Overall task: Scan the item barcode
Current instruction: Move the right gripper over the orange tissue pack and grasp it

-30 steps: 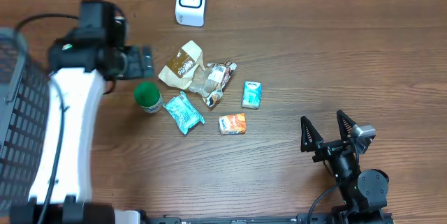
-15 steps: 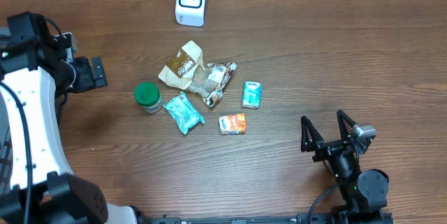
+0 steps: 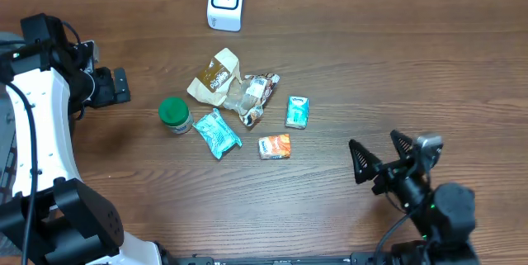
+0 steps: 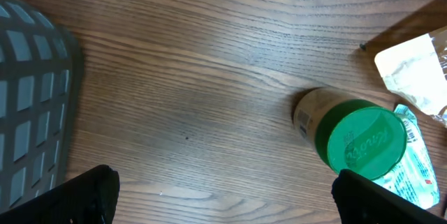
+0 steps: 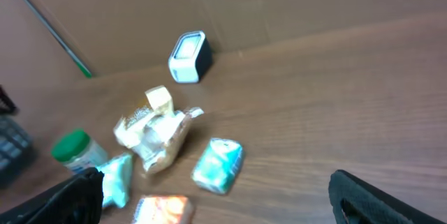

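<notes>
My left gripper [image 3: 114, 87], jaws spread wide and holding nothing, hangs over bare brown wood-grain table [image 3: 346, 59] with its fingertips [image 4: 105, 182] pointed down beside the small tan jar with a round green lid [image 4: 353, 138], which stands near but apart from them. My right gripper [image 3: 374, 139], equally wide and empty, is starting to move at the near right, well apart from everything. The candidates for scanning lie clustered mid-table: the jar, a teal foil pouch [image 3: 217, 133] just beside it, a crumpled tan packet [image 3: 214, 75], a clear crinkled wrapper [image 3: 253, 96], a small teal carton [image 3: 297, 111] and an orange packet [image 3: 275, 146]. The white box-shaped barcode scanner [image 3: 225, 2] stands at the far edge, apart from them all; a grey mesh basket [image 4: 28, 126] sits at my left. Hazards, as I judge them: one finger striking the jar first would tip it or roll it; the pouch alongside could be pinched with it; a barcode turned away from the scanner would not read.
</notes>
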